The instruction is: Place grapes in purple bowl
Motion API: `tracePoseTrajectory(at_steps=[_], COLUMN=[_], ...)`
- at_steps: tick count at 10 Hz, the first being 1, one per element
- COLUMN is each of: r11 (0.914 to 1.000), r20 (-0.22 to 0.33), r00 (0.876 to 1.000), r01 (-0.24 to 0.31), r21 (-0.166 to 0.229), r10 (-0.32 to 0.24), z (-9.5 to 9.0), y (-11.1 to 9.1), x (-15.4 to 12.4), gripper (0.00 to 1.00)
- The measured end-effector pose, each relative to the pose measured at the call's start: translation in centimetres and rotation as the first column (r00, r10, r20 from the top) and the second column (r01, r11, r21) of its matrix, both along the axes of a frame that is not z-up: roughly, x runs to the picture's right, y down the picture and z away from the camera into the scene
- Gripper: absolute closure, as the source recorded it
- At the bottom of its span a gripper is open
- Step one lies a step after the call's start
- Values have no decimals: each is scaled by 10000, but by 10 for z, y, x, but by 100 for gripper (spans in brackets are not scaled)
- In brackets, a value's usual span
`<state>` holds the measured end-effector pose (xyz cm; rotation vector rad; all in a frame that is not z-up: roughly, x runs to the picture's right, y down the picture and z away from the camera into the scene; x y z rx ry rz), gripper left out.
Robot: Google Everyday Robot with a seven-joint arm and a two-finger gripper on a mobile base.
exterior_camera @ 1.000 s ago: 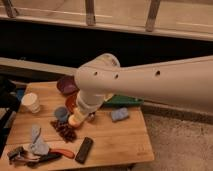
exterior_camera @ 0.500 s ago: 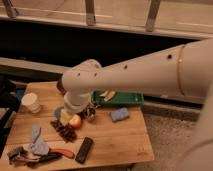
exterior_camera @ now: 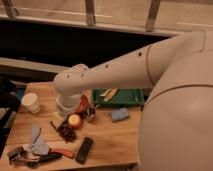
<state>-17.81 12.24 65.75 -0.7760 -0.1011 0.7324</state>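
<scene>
Arm (exterior_camera: 115, 70) swings in lower vs half second ago, gripper (exterior_camera: 88, 112) parked 11 o'clock of grapes (exterior_camera: 66, 131), prob lining up grab. Open or closed? can't tell. Grapes on table (exterior_camera: 115, 142), purple bowl hidden behind arm.

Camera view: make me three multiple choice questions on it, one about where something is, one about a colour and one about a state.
1. Where are the grapes? A: on the floor. B: on the table beside the yellow-orange fruit. C: on the window ledge.
2. What colour is the tray? A: green. B: white. C: pink.
3. What state are the grapes in? A: lifted high in the air. B: sealed in a bag. C: lying loose on the wood, in no bowl.
Answers: B, they sit just lower left of the fruit; A, its rim is green; C, they rest on the table, with the gripper well above them under the arm's wrist.
</scene>
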Motion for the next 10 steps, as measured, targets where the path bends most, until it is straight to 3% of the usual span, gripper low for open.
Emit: tracePoseTrajectory(at_steps=[3,4,8,10], r11=[10000,9997,9928,9879], r20=[-64,-204,-607,-450], r00=[10000,9997,9978,9990], r01=[34,138,183,-82], r21=[-43,-222,-1185,-1551], r10=[-34,-143,-257,13], z=[1,4,39,50], y=[1,7,58,75], x=[1,1,6,4], gripper=[36,36,36,36])
